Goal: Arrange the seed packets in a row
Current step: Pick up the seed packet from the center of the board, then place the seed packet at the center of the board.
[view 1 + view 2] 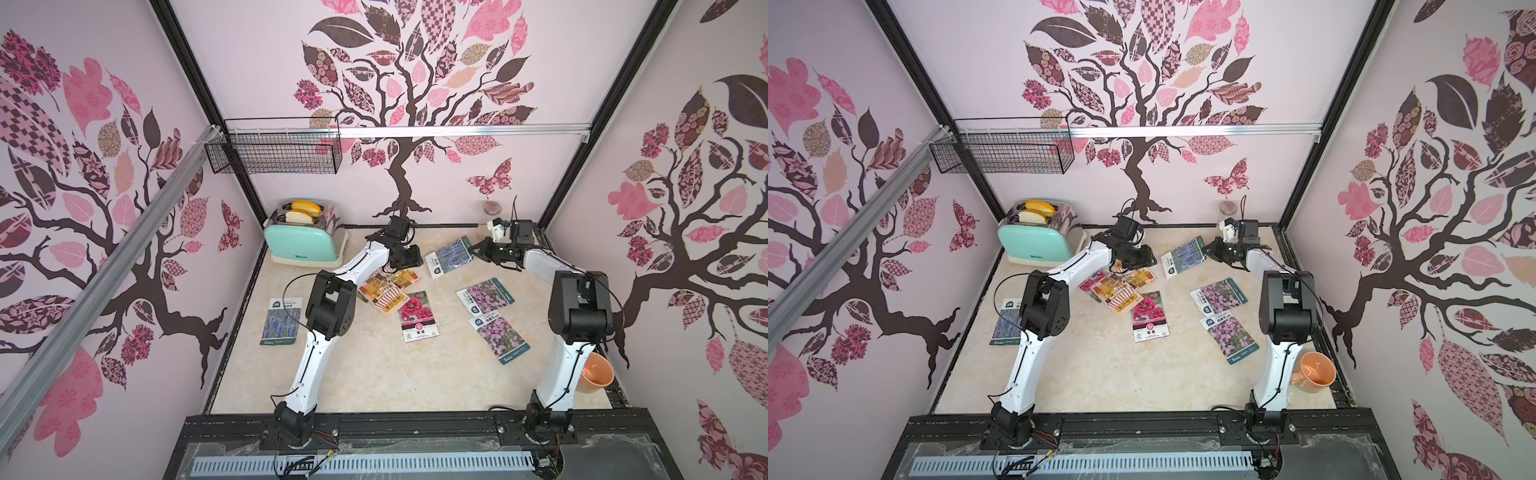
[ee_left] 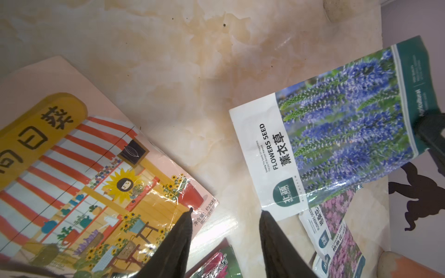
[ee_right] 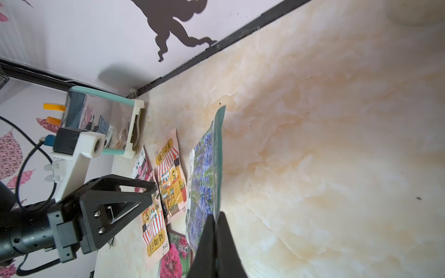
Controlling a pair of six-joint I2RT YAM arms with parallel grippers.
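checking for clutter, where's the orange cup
In both top views the orange cup sits by the table's right edge, just outside the right arm's lower link; nearest it lies a lilac flower packet.

The left arm (image 1: 307, 361) and right arm (image 1: 557, 382) are built alike: glossy white tapered links joined by a bulky black elbow housing (image 1: 332, 307), each on a black base (image 1: 291, 424). A thin black cable (image 1: 284, 299) loops out beside each elbow and runs along the white shells. The left gripper (image 2: 226, 210) has two dark tapering fingers (image 2: 177, 243). Its black triangular frame (image 3: 89, 204) shows two silver screws (image 3: 97, 213) and carries a white camera bracket (image 3: 77, 156)
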